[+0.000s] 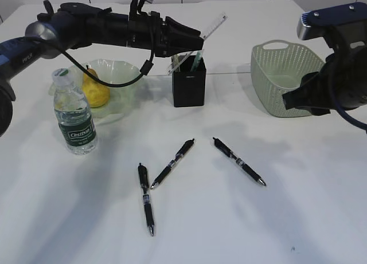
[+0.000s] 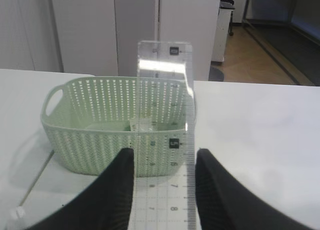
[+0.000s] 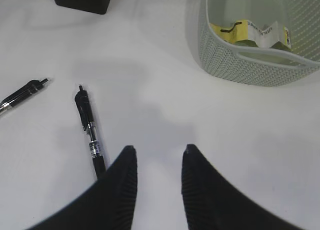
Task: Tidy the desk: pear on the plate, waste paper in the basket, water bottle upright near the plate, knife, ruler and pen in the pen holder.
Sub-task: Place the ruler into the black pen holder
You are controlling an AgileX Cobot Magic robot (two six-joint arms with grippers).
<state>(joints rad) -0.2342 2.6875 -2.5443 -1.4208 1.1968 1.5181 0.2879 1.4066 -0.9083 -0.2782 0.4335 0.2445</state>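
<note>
My left gripper [image 1: 198, 35] is shut on the clear ruler [image 1: 213, 28], holding it tilted above the black pen holder [image 1: 189, 83]; its lower end is by the holder's rim. In the left wrist view the ruler [image 2: 165, 110] fills the gap between the fingers [image 2: 120, 190]. A slim pale-green item [image 1: 198, 59] stands in the holder; I cannot tell if it is the knife. The pear [image 1: 95, 91] lies on the plate [image 1: 123, 69]. The water bottle [image 1: 74, 116] stands upright beside it. Three pens [image 1: 172, 164] [image 1: 147, 199] [image 1: 238, 161] lie on the desk. Waste paper [image 3: 250, 33] is in the basket [image 3: 240, 70]. My right gripper [image 3: 159, 150] is open and empty.
The basket [image 1: 284, 75] stands at the back right, with my right arm [image 1: 338, 75] close beside it. One pen [image 3: 90, 132] lies just left of my right gripper's fingers. The white desk [image 1: 229, 229] stretches bare toward the front.
</note>
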